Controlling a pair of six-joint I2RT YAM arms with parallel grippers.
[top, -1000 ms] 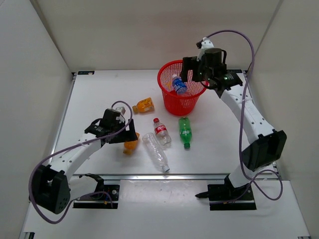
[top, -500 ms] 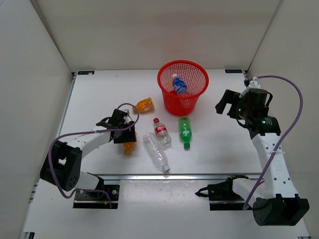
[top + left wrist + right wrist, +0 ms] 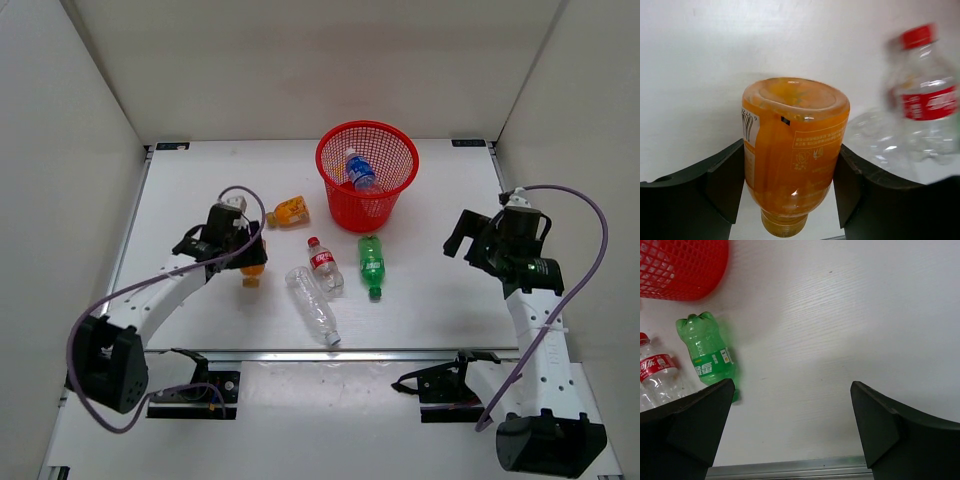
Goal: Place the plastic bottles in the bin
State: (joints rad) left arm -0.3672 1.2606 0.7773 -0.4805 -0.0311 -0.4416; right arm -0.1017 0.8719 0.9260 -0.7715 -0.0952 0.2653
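My left claw was closed on the squat orange-filled plastic bottle. One finger pressed each side of its body, the flat base faced my wrist camera and the neck pointed away. I judged that grip across the middle sensible, since the widest part gave the pads most to bear on and kept the bottle from swinging. I couldn't tell for certain whether it was clear of the white desk. It sat left of centre in the overhead view, well apart from the round red mesh plastic bin at upper centre.

My right claw stood wide and empty at the right of the overhead view, angled towards the green plastic bottle. That bottle lay on its side just below the bin, which made it the nearest thing for that arm to take.

I counted six bottles. One, the clear bottle with a blue label, leaned inside the bin. One was in my left claw. Four lay on the desk:
- the green one;
- a second orange-filled bottle to the left of the bin;
- a clear bottle with a red label and red cap;
- a plain clear bottle just beside it, lower in the frame.

By colour that made two orange, two clear, one green and one blue-labelled, with one bin and two claws. By my judgement, five bottles were left to go.
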